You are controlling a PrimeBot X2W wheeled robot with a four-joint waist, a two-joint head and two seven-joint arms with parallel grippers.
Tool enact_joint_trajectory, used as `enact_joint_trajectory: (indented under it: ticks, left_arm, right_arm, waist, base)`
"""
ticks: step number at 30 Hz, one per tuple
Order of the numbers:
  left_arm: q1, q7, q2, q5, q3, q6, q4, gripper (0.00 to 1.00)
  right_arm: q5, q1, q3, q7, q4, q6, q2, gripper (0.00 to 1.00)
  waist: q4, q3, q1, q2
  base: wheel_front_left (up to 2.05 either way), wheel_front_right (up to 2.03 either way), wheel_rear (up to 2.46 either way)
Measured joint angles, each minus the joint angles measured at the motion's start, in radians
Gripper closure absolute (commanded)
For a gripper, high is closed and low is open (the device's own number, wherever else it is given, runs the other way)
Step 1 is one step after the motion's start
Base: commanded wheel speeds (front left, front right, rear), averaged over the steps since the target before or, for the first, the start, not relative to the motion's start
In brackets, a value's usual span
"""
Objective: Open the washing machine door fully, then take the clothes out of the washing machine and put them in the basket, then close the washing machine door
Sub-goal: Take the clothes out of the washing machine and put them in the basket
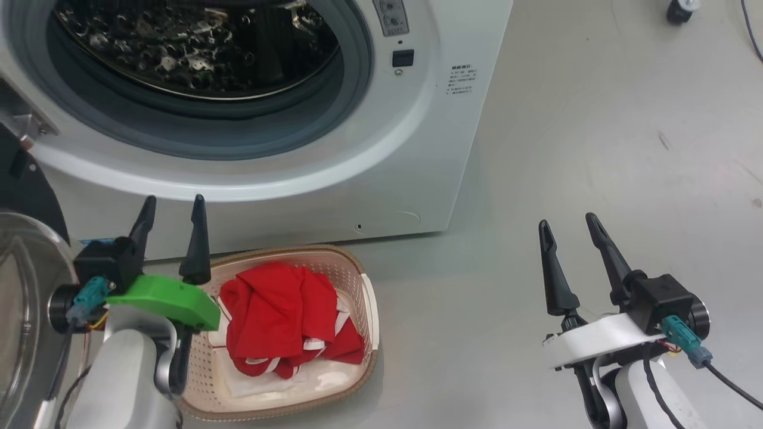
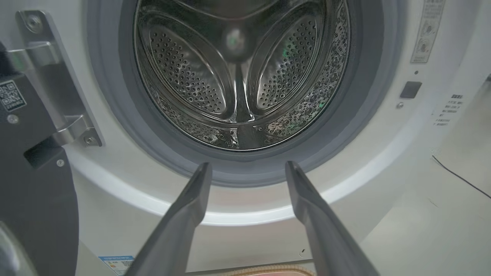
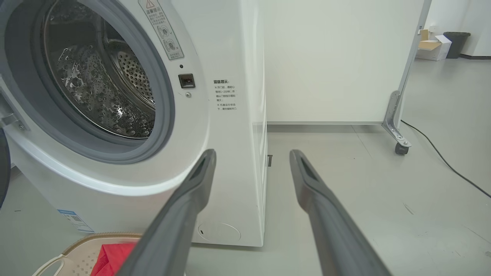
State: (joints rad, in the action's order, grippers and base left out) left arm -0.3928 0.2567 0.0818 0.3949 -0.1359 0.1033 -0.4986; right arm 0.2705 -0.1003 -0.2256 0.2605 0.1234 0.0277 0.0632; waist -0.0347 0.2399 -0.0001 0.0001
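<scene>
The washing machine door (image 1: 24, 280) is the thing to deal with now. It stands swung out at the near left, its glass bowl facing the robot. The left gripper (image 1: 173, 201) is just to its right, fingers spread apart and holding nothing. In the left wrist view that gripper (image 2: 248, 165) points straight at the drum (image 2: 238, 76), which looks bare of fabric. The right gripper (image 1: 567, 220) hangs over the floor (image 1: 596, 149) well to the right, its fingers also parted and empty.

The clothes (image 1: 280, 316) lie heaped in the basket (image 1: 343, 271), which sits on the floor against the front of the washing machine (image 1: 387, 167), below the opening. So unloading seems finished, and closing is the step that remains.

The left arm is the natural choice, being nearest. It should reach round to the far side of the door and push on the black rim near its free edge, away from the hinge (image 2: 53, 76), where leverage is best. The bulging glass is slippery and a poor place to push. The push should follow the door's arc rightward and away from the robot. The fingers must stay out of the gap at the grey rubber ring (image 1: 238, 134). It likely ends with a firm press opposite the latch socket (image 1: 403, 58). Whether the door's lower edge clears the basket I cannot tell, so a slow swing is wise.
</scene>
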Motion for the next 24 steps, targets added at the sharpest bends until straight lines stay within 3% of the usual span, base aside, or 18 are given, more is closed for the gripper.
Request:
enact_joint_trajectory:
  ticks: [12,24]
  left_arm:
    - [0.269,0.0,-0.007,-0.028,-0.003,-0.081,0.094,0.0]
    - [0.398,0.0,-0.011,-0.028,-0.004,-0.117,0.215,0.0]
  right_arm:
    - [-0.002,0.121,0.019,0.0,0.001,0.0,-0.004,0.0]
    - [-0.018,0.194,0.022,0.0,-0.026,0.0,-0.01,0.0]
  waist:
    - [0.043,-0.148,0.0,0.0]
    - [0.06,-0.212,0.0,0.0]
  base:
    - [0.0,0.0,0.0]
    - [0.0,0.0,0.0]
